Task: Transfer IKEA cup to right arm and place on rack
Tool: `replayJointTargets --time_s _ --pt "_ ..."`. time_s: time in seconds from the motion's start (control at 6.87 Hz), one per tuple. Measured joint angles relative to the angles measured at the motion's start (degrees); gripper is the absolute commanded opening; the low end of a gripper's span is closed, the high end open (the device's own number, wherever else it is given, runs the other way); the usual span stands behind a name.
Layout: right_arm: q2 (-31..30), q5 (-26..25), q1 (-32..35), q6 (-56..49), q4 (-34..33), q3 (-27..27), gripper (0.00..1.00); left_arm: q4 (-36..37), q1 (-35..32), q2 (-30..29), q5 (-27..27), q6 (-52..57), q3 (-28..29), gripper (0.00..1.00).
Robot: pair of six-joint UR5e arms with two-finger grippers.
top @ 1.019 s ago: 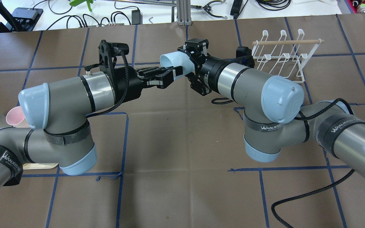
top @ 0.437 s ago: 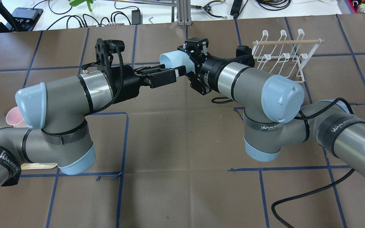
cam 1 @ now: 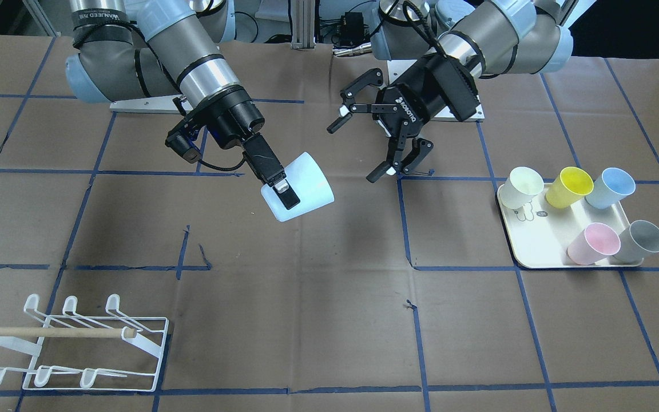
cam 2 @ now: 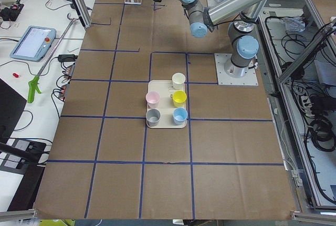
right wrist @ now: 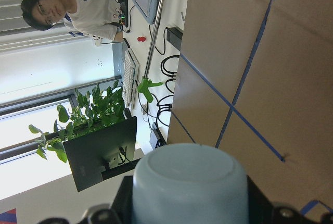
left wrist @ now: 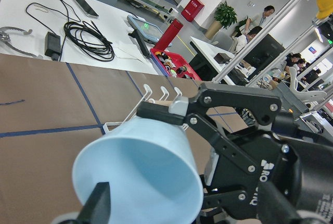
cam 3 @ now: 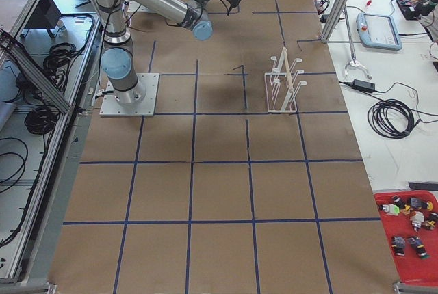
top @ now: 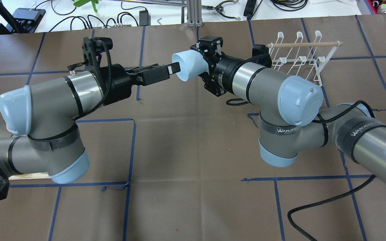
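A pale blue cup [top: 187, 65] hangs in the air over the table's far middle, tilted, with its mouth towards my left arm. My right gripper [top: 198, 63] is shut on the cup [cam 1: 306, 184] at its base end. The cup's closed bottom shows at the bottom edge of the right wrist view [right wrist: 190, 182]. My left gripper [cam 1: 354, 151] is open and empty, just apart from the cup's rim [left wrist: 140, 166]. The white wire rack [top: 297, 60] with its wooden dowel stands on the table beyond my right arm, and it also shows in the front view [cam 1: 72, 349].
A cream tray [cam 1: 541, 243] on my left side holds several cups: cream, yellow, blue, pink and grey. A black cable [top: 317, 204] trails over the table under my right arm. Cables and tools lie past the far edge.
My left gripper has let go of the cup and pulled back to the left, its jaws open. The cup stays in my right gripper, which has shifted slightly.
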Motion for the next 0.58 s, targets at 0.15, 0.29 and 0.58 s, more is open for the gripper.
replayJointTargets --time_s 0.15,0.29,0.58 --pt "1.50 -0.91 -2.14 -8.18 -0.22 -1.11 0.09 -6.50 2.58 2.68 0.70 0.08 0.46 0.99" --pt "2.43 -3.03 -4.34 -17.56 -0.31 -2.39 0.09 -15.25 3.92 5.33 4.51 0.17 1.83 0.99" --pt "3.01 -10.82 -7.85 -36.77 -0.28 -4.82 0.08 -35.53 4.29 6.29 17.85 0.23 9.88 0.99"
